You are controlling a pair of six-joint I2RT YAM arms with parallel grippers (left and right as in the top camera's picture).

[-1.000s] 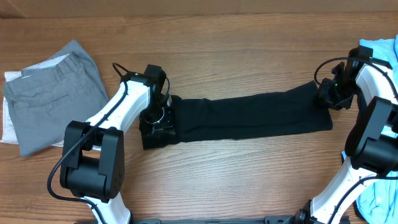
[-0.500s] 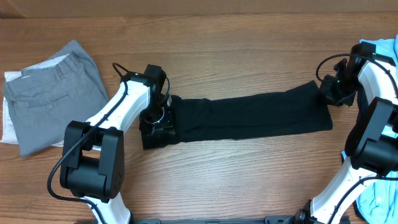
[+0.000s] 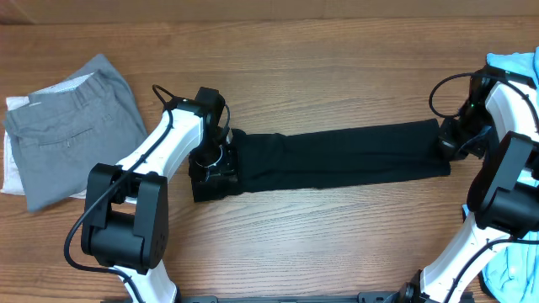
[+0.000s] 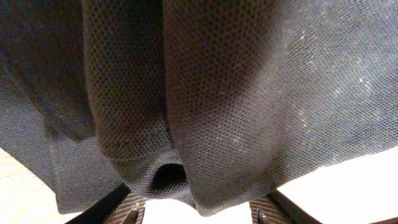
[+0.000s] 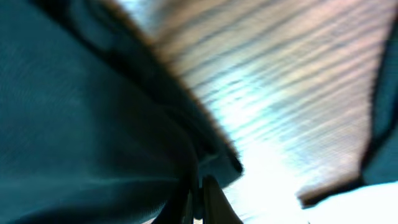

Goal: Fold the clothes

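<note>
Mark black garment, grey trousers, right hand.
black garment (image 3: 337, 156): overhead view, middle of the folded strip.
grey trousers (image 3: 88, 135): overhead view, seat beside the back pocket.
right hand (image 3: 446, 145): overhead view, fingertips at the garment's right end.

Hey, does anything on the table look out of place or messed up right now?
Nothing looks damaged or spilled. The black garment lies as a long, neat strip across the table. The only untidy bit is the grey trousers at the left, lying at an angle over a white item.
</note>
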